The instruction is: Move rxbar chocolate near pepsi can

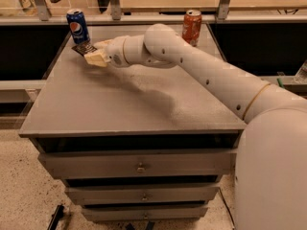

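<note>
The pepsi can [77, 26], blue with a silver top, stands at the back left of the grey table [129, 104]. The rxbar chocolate [83, 48], a small dark bar with pale lettering, sticks out of my gripper [92, 53] just right of the can's base and close in front of it. The gripper is shut on the bar's right end and holds it low over the table top. My white arm reaches in from the right across the table.
A red-orange soda can [192, 27] stands at the back right of the table, behind my arm. The table has drawers [139, 166] below its front edge. A ledge with posts runs behind the table.
</note>
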